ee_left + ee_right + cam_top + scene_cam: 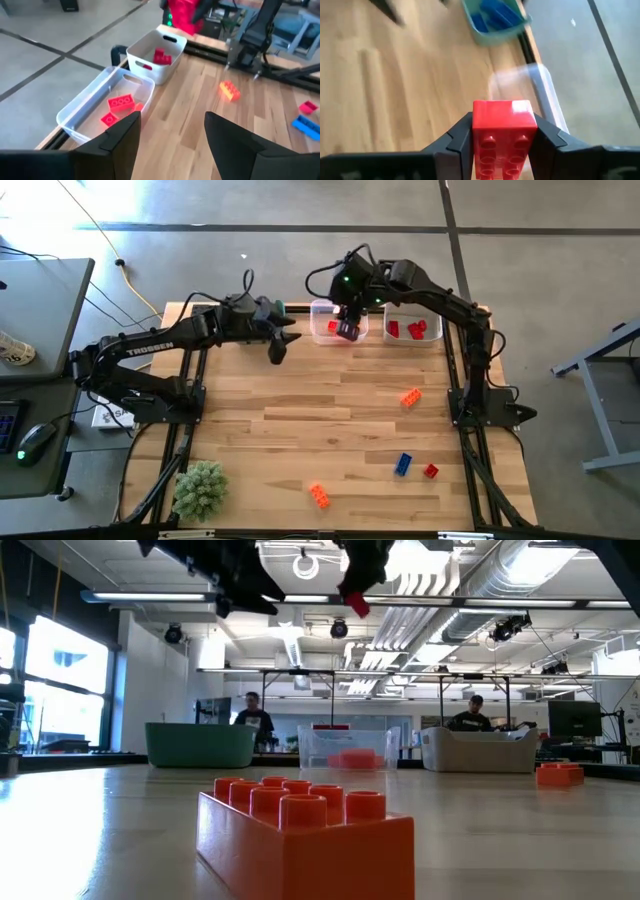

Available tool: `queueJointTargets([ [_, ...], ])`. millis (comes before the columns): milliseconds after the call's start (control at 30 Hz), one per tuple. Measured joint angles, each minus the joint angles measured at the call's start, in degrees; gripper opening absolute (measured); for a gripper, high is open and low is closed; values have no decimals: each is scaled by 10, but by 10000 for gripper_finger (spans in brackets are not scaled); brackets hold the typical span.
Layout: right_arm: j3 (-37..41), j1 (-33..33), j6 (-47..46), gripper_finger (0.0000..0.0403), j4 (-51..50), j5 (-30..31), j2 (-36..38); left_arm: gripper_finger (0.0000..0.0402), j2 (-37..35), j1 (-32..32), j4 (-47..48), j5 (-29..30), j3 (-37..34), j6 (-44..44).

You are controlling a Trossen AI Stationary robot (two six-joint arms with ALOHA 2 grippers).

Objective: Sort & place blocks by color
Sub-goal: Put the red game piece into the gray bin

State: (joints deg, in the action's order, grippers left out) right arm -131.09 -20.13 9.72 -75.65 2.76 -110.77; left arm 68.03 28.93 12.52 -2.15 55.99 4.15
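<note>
My right gripper [347,330] hangs above the clear bin [322,308] at the far edge, shut on a red block [504,125]. The same block shows high in the low view [358,606]. My left gripper [172,120] is open and empty, hovering over the table just left of the clear bin [85,107], which holds reddish blocks. The white bin [413,340] holds red blocks; the green bin [496,31] holds blue ones. Loose on the table lie an orange block [410,397], a blue block [403,464], a red block [430,471] and another orange block [320,496]. My right gripper pinches the red block by its two opposite side walls [476,135], one finger on each. The fingers come from above, pointing down. The block juts out past the fingertips and is lifted clear, high over the clear bin.
A fuzzy green plant clump [200,488] sits at the near left corner. The three bins stand in a row along the far edge. The orange block [300,830] fills the low view's foreground. People stand in the room behind the table. Bare wood lies in the table's middle.
</note>
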Motion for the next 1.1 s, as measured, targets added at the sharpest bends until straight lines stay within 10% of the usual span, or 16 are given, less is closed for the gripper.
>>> queueJointTargets([
  [1100,490,-307,-94,116,166,47,104,209,0,0,71,54,0,-3],
])
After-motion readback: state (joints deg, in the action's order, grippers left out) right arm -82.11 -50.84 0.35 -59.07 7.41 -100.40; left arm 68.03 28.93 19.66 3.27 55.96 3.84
